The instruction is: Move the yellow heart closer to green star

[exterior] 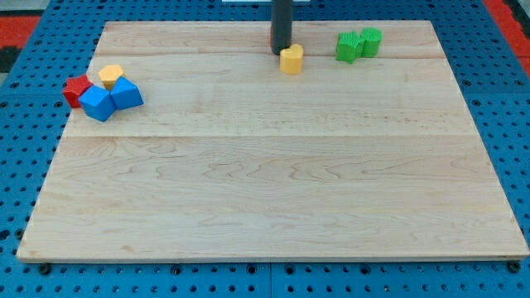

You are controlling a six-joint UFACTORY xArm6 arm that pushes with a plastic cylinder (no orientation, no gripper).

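Note:
The yellow heart (291,60) lies near the view's top, a little right of centre. My tip (281,52) touches its upper left side; the dark rod rises out of the view's top. The green star (349,46) lies to the heart's right near the top edge, with a gap of bare wood between them. A green round block (371,40) touches the star's right side.
At the view's left a cluster sits together: a red block (77,90), a yellow hexagon (111,76) and two blue blocks (97,103) (126,93). The wooden board (273,182) rests on a blue pegboard surface.

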